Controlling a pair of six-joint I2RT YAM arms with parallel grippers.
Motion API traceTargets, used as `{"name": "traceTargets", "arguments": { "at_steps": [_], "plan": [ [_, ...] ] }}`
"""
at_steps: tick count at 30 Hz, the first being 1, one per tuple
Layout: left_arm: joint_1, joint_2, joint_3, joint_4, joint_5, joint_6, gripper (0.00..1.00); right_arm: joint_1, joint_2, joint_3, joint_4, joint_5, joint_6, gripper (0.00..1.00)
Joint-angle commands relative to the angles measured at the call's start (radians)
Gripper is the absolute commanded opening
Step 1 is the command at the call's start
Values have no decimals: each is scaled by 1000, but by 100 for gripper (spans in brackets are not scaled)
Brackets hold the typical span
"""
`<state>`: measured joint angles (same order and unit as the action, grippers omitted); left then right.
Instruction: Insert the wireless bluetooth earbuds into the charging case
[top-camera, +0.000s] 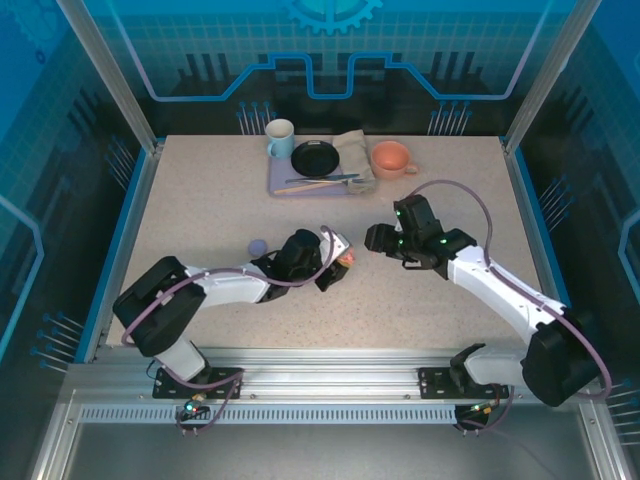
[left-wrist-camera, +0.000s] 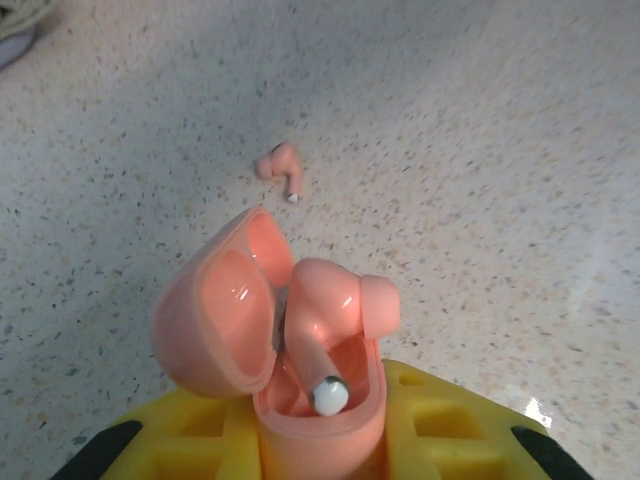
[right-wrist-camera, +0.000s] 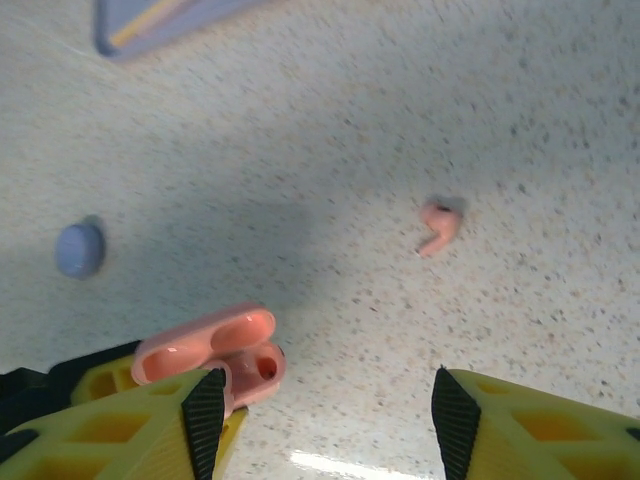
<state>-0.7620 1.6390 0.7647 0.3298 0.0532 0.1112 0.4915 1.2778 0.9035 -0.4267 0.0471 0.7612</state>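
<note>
From above, the left fingers (top-camera: 328, 275) pinch the open pink case (top-camera: 344, 261). Left wrist: one earbud (left-wrist-camera: 330, 315) sits crooked in that case, its twin (left-wrist-camera: 281, 170) on the tabletop (left-wrist-camera: 500, 150) beyond it. Right wrist: the spread, empty right fingers (right-wrist-camera: 520, 425) should centre over that twin before closing.

A speckled beige counter (top-camera: 200, 200) sits inside blue walls (top-camera: 330, 50) printed with a circuit pattern; 2 metal posts (top-camera: 110, 75) rise at its far corners.
</note>
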Motion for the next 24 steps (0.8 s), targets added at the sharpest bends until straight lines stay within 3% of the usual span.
{"name": "traceTargets", "arguments": {
  "at_steps": [1, 7, 11, 17, 24],
  "plan": [
    [-27, 50, 88, -135, -119, 30, 0, -17, 51, -50, 49, 17, 25, 59],
    [-69, 153, 223, -310, -267, 74, 0, -20, 100, -96, 88, 9, 33, 59],
    [-72, 161, 227, -304, -290, 69, 0, -27, 106, -108, 95, 18, 28, 59],
    [-67, 72, 165, -193, -323, 45, 0, -76, 125, -99, 91, 24, -7, 59],
    [-7, -126, 91, -41, -307, -44, 0, -90, 280, 5, 81, -7, -97, 61]
  ]
}}
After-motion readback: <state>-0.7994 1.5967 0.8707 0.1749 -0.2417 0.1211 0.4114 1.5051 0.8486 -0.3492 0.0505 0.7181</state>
